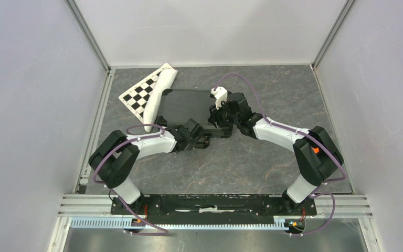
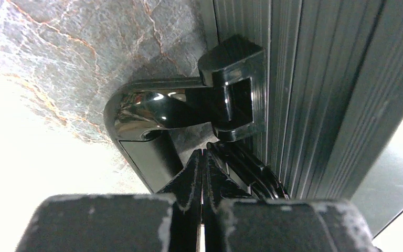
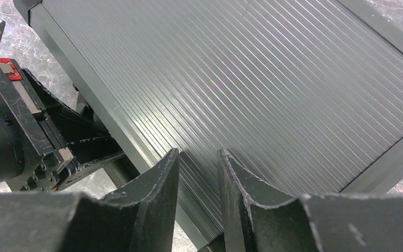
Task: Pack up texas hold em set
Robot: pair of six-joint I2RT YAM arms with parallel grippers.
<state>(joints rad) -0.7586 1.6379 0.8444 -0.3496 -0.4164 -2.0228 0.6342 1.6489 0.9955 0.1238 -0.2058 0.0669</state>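
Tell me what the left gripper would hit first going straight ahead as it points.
Probably the handle bracket on the case, just beyond the shut left gripper; depth is unclear.

Grey marbled table [image 1: 241, 168] carries 1 closed black case [image 1: 186, 105] and 1 checkered board [image 1: 138, 95].

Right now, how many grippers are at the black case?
2. The left gripper, shut, sits at the near edge of the case, beside the handle; the right gripper, open, is over the ribbed lid. None seems hidden.
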